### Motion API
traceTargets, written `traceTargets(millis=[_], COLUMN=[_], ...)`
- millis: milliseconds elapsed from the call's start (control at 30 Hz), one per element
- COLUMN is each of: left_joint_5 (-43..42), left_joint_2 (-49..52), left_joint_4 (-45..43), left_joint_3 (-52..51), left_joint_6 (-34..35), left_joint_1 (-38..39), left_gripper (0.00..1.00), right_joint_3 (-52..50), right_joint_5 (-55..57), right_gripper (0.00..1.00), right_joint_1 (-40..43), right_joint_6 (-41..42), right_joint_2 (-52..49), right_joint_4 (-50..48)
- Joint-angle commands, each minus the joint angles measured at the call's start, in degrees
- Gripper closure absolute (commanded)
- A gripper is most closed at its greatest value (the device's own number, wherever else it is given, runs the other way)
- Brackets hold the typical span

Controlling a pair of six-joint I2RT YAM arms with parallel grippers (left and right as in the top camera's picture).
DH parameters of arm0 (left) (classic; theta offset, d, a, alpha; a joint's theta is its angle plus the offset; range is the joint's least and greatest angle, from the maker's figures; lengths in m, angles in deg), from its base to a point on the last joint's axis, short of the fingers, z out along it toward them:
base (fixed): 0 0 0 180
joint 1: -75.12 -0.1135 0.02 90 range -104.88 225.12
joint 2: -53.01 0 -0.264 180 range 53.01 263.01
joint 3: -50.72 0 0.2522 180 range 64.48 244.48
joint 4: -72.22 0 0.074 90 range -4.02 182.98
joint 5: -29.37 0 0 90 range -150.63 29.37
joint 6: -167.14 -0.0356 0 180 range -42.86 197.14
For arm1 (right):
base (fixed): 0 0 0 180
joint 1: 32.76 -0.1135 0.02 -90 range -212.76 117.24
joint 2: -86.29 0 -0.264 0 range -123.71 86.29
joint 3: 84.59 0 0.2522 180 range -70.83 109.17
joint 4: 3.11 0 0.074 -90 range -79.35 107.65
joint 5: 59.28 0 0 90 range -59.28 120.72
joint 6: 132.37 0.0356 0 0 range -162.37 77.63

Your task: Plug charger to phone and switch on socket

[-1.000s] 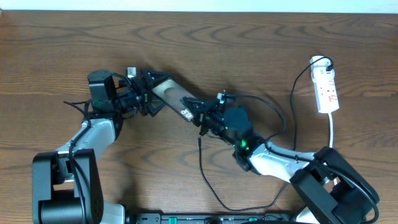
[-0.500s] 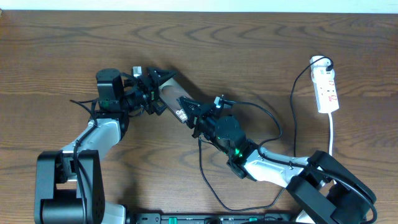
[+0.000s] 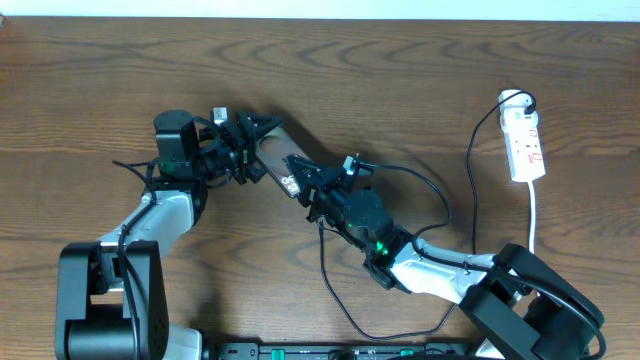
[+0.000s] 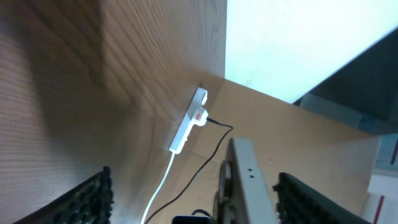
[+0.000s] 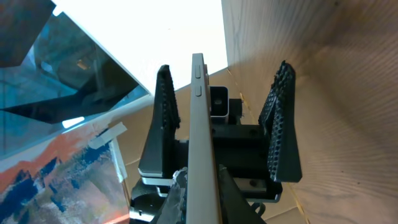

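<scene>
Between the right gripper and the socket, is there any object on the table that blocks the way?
Nothing solid shows there. Only the charger's thin black cable runs across that path, near the socket. The right gripper, now at the phone, would likely pass over it.

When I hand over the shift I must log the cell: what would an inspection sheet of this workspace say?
Surface: dark wooden table, no marks seen.
Job's things: phone held between the arms; charger tip loose on the wood, not in the phone; socket on the right side, switch state too small to tell.
Clutter: nothing seen.
Pincers: left pincer open around one end of the phone; right pincer shut on the other end.
Cables: charger runs to the socket; white cord leaves its near end.
Surroundings: pale strip past the far edge.
</scene>
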Motion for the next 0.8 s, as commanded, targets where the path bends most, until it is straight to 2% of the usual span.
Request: traceTargets(millis=[0,100,267,300,500,767], left_joint_5=[0.11,-0.22,-0.39,-0.37,-0.37,-0.39], left_joint_2=[-1.05,-1.05,-1.05,-1.05,-1.05,-1.05], left_joint_4=[-0.42,-0.57,-0.59,-0.59,-0.59,-0.59], left_joint_3=[-0.09,-0.09,-0.09,-0.09,-0.09,-0.09], left_joint_6=[-0.59,-0.94,-2.49,-2.62,-2.62,-2.62], left_joint_1=[0.24,0.24,0.24,0.24,0.24,0.46], left_gripper=[0.24,0.30,0.50,0.56,0.67,0.72], right_joint_3=[0.72,0.72,0.72,0.72,0.72,0.72], right_joint_5=[0.37,0.35,0.66,0.92,0.96,1.03], right_gripper=[0.99,0.99,0.99,0.99,0.99,0.99], right_joint_1=[-0.98,-1.09,-1.97,-2.08,-2.12,-3.26], right_joint_6=[0.04,0.04,0.07,0.04,0.04,0.07], right_joint_2=[0.00,0.00,0.00,0.00,0.00,0.00], right_joint_4=[-0.37,-0.35,-0.33,-0.31,-0.11,-0.09])
